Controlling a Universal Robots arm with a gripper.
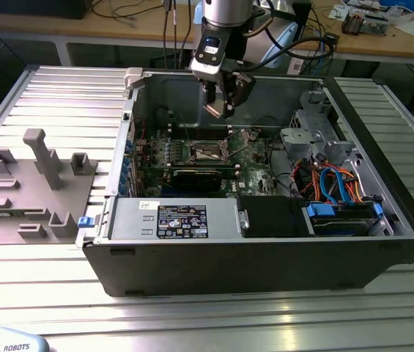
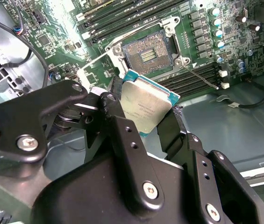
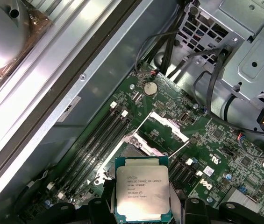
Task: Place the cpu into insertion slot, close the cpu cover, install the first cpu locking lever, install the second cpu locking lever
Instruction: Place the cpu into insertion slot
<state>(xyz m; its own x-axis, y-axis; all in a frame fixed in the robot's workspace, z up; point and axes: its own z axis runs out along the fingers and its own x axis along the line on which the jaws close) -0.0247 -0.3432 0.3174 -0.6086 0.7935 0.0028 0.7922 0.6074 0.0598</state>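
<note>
The arm (image 1: 225,15) comes down from the top of the exterior view, its wrist pointing down into the open case (image 1: 265,271) that lies on the ribbed metal surface (image 1: 192,315). The gripper (image 1: 223,110) hangs over the rear half of the case, above the motherboard (image 1: 254,176) and about level with the case's upper rim. In the second wrist view the two black fingers (image 2: 122,126) are clamped on opposite edges of the cpu (image 2: 148,105), which sits between their tips with its silvery-grey top exposed. In the first wrist view the cpu (image 3: 142,193) faces the camera, its green edge showing around the metal top. The cpu is held in the air, apart from the slot (image 2: 146,53), which lies open just beyond it with its bare contact field visible inside the metal rim. The cover (image 3: 164,126) is swung up off the slot, and green board shows through its square opening. A thin lever (image 2: 202,78) sticks out beside the slot, unlatched and angled away from it. On the exterior view's left, a grey fixture (image 1: 31,183) rests on the surface beside the case, well apart from the gripper.
</note>
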